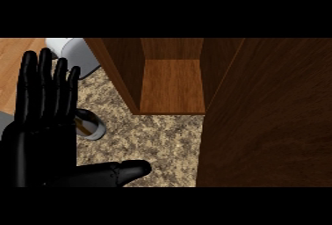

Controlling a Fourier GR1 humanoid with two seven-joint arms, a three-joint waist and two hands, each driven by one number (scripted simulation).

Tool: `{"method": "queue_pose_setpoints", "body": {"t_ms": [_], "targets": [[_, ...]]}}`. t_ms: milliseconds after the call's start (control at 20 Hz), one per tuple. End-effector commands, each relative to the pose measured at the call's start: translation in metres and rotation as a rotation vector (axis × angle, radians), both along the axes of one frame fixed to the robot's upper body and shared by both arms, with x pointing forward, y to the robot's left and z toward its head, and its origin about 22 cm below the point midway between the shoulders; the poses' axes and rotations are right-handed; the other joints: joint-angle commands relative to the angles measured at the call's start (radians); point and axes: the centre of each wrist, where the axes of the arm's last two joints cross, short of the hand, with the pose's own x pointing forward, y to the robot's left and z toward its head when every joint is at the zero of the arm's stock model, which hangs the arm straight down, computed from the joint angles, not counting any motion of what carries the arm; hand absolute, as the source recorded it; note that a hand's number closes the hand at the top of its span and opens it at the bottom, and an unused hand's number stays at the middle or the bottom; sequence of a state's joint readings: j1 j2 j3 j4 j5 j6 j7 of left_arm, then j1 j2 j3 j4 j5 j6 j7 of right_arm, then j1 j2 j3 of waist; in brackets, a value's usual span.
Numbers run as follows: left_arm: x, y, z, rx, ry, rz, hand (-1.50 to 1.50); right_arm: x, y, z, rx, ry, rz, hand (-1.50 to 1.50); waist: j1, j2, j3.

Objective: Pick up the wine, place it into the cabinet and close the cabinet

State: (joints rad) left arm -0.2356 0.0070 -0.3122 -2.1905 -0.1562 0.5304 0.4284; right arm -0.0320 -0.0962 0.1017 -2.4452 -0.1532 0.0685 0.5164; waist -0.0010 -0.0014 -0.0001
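Black and close to the lens, the left hand (40, 132) fills the view from about seven to ten o'clock, fingers straight and together pointing toward twelve, thumb stretched out toward three along the lower edge; it is released and grasps nothing. Just beside its fingers, at roughly eight o'clock from the view's centre, a small part of a round grey thing with a brown inside shows on the counter (156, 145); this may be the wine (89, 125), but the hand hides most of it, so its long axis and which way it points cannot be told. It lies on the thumb side of the hand, toward three o'clock from the palm, touching or nearly touching the fingers. Beyond it, at eleven o'clock, a pale grey object (77, 52) stands against the cabinet's side. Further out, the cabinet (172, 85) sits at twelve o'clock with its wooden shelf bare, and its open door (272, 118) takes the whole side from one to five o'clock. No right hand is in view, so the left is the nearer; the coming grasp would seem to need that hand turned toward three.
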Motion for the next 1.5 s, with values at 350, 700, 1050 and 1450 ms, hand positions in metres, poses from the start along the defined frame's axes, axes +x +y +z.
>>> {"method": "queue_pose_setpoints", "body": {"t_ms": [350,700,1050,1450], "targets": [[0.009,0.048,-0.025,0.016,0.034,0.168,-1.50,-0.027,0.000,0.024,0.033,-0.034,0.026,-1.50,-0.001,0.000,-0.001],[0.008,0.086,-0.061,0.023,0.055,0.275,-1.50,-0.013,0.013,0.013,0.053,-0.044,0.015,-1.50,0.002,0.001,-0.001],[0.019,0.125,-0.076,0.012,0.116,0.304,-1.50,-0.022,-0.001,0.008,0.026,-0.029,0.029,-1.50,-0.002,0.001,0.000],[0.022,0.148,-0.137,0.008,0.209,0.315,-1.50,-0.014,-0.003,0.018,0.044,-0.049,0.010,-1.50,-0.001,0.001,0.000]]}}
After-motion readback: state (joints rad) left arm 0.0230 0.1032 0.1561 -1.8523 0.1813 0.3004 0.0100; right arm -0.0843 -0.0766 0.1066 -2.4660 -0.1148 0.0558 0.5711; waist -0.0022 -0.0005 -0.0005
